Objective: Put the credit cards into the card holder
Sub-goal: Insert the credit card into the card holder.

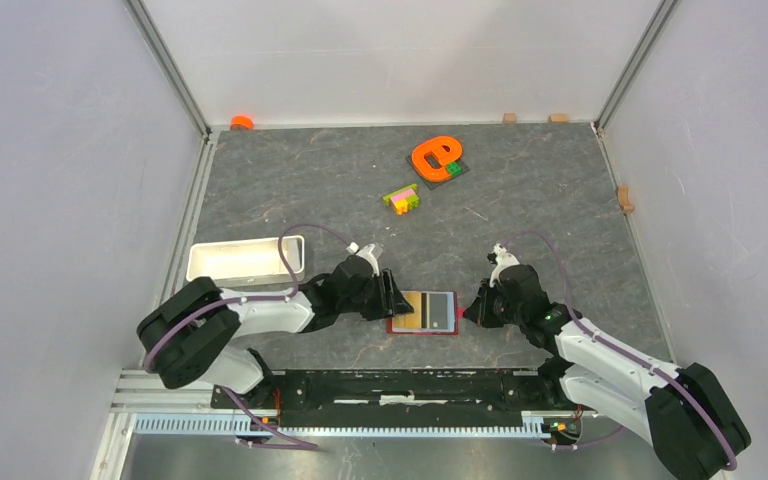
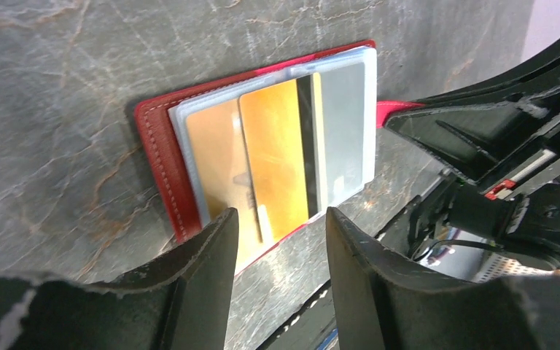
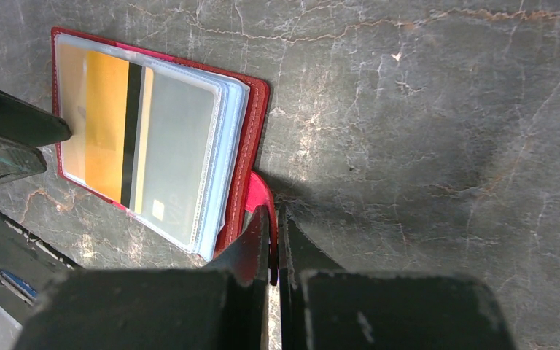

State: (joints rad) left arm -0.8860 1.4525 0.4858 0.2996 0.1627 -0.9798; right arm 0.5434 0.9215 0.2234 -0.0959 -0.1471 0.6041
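Observation:
The card holder (image 1: pixel 397 324) lies open on the table, dark red with clear sleeves, between my two grippers. A tan-orange credit card (image 2: pixel 277 157) sits straight on its sleeves, within the red edge (image 2: pixel 157 160). A pale grey-blue credit card (image 3: pixel 175 153) lies flat under a clear sleeve beside it. My left gripper (image 2: pixel 281 215) is open just short of the orange card's near edge, with nothing between its fingers. My right gripper (image 3: pixel 274 211) is shut on the holder's red snap tab (image 3: pixel 261 191).
A white tray (image 1: pixel 245 258) stands behind the left arm. An orange e-shaped toy (image 1: pixel 435 155) and a small stack of coloured bricks (image 1: pixel 401 197) lie further back. Small wooden blocks (image 1: pixel 509 117) sit along the back wall. Side walls close off both sides.

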